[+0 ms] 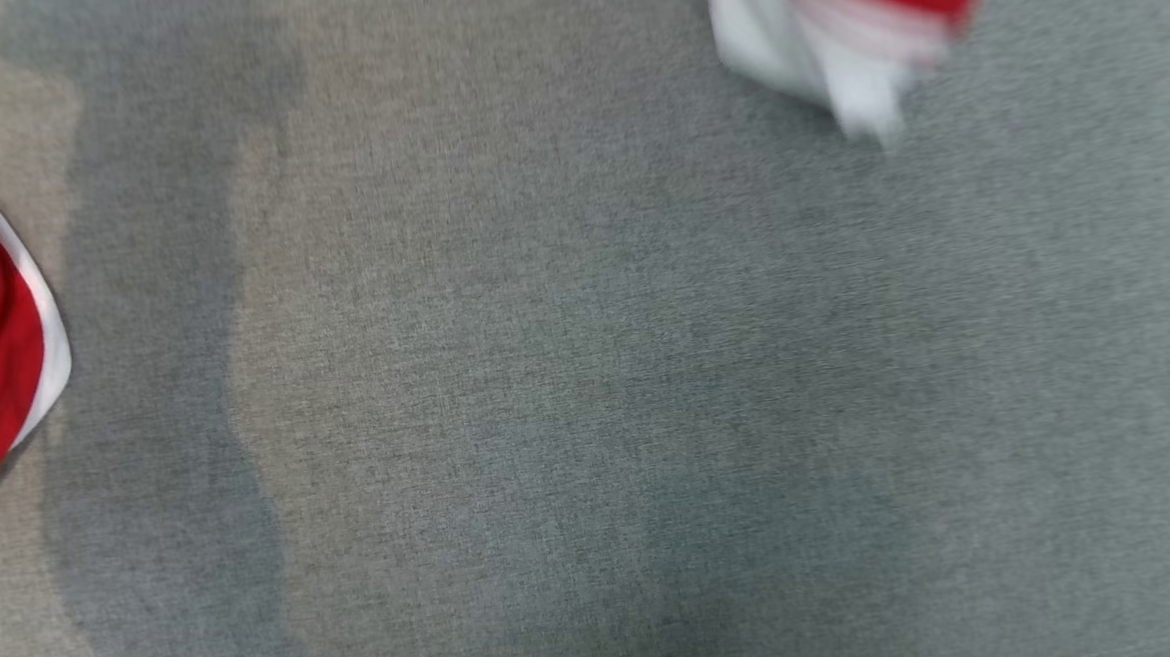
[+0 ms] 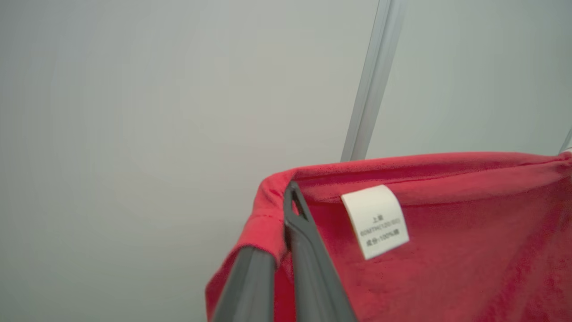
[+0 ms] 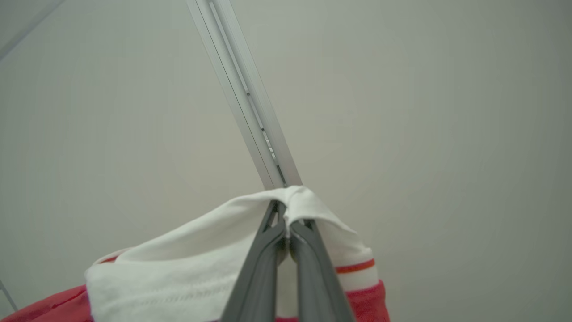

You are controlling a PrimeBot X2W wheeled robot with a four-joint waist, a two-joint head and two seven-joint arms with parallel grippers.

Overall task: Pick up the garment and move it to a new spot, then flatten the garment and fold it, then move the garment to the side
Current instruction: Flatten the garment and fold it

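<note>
The garment (image 2: 447, 268) hangs slung crosswise above the counter (image 1: 587, 368), between the left pincer (image 2: 281, 223), clenched on its red hem, and the right pincer (image 3: 284, 219), clenched on white trim.

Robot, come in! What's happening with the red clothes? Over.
Left gripper shut on garment, red edge. Right gripper shut on its white edge. Nothing in the way.

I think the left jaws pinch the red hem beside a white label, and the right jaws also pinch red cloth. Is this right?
No. In the right wrist view the right gripper is shut on a white part of the garment, not red cloth. The left gripper pinches the red hem beside the white label.
</note>
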